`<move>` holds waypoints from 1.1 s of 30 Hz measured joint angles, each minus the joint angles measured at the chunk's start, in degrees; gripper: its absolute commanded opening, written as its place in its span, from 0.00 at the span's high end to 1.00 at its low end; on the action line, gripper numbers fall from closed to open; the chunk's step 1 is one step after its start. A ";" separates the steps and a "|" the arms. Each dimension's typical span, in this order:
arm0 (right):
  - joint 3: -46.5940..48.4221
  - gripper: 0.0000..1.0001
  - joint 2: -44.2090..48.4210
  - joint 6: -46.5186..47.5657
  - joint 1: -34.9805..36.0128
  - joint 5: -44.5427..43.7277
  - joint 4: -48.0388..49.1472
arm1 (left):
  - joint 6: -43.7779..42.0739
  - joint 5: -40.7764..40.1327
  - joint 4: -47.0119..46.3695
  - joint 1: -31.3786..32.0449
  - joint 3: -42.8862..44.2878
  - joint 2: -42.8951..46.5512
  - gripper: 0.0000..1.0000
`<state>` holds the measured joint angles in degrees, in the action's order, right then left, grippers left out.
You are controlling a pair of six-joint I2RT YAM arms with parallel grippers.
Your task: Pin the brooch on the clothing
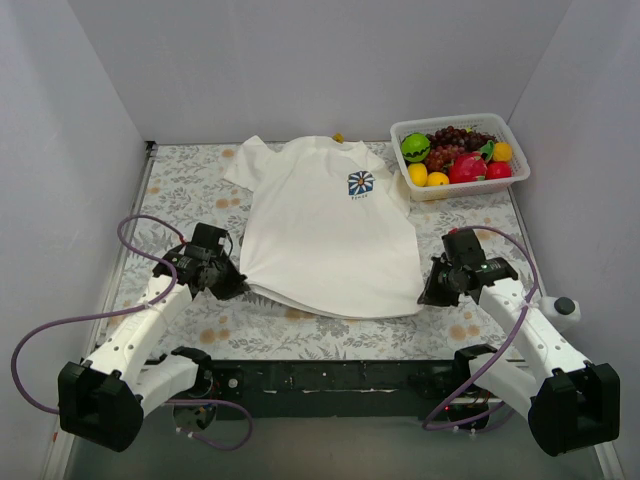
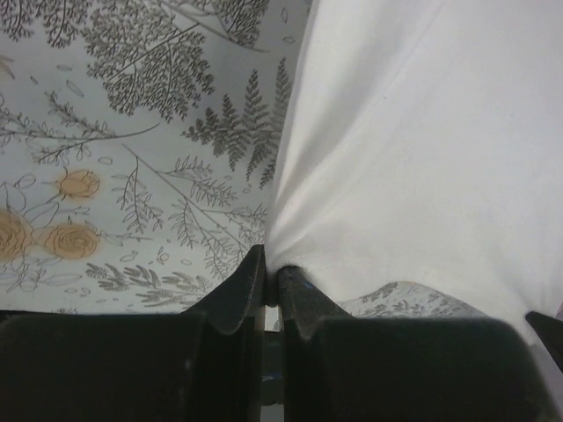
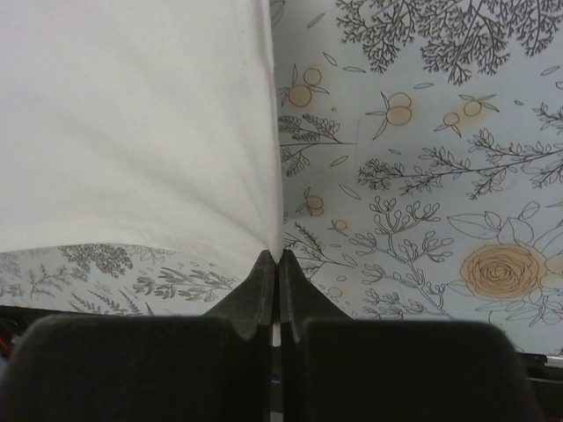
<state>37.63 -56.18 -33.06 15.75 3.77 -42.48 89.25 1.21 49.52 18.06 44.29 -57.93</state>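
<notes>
Seen from above, the left gripper and the right gripper are closest. The white T-shirt's near edge is held up between them. The brooch is a tiny gold dot far ahead of both, by the collar.

The left wrist view shows the left gripper squeezed tight on the T-shirt's edge.

The right wrist view shows the right gripper pinching it too, with the flowery mat on its right.
</notes>
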 measured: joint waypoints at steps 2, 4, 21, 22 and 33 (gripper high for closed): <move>0.00 0.99 -0.02 0.00 0.00 -0.02 -2.05 | 0.35 1.05 2.60 0.00 -0.13 0.00 1.00; 0.00 0.99 -0.04 0.00 0.00 0.02 -4.00 | 0.74 1.77 5.27 0.02 -0.17 0.15 1.00; -2.40 0.84 -1.16 2.36 0.00 2.86 -12.13 | 1.29 6.10 15.67 1.95 -5.31 3.15 0.02; -2.38 0.70 -1.77 2.91 0.00 3.08 -12.13 | 0.90 6.36 16.17 1.95 -5.07 3.15 0.02; 10.01 0.17 -6.75 8.63 0.00 5.44 -8.07 | -5.03 -0.79 11.74 1.99 15.06 -8.31 0.02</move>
<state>47.64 -62.94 -24.43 15.75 9.21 -50.54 84.23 0.43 61.25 20.05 59.35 -66.24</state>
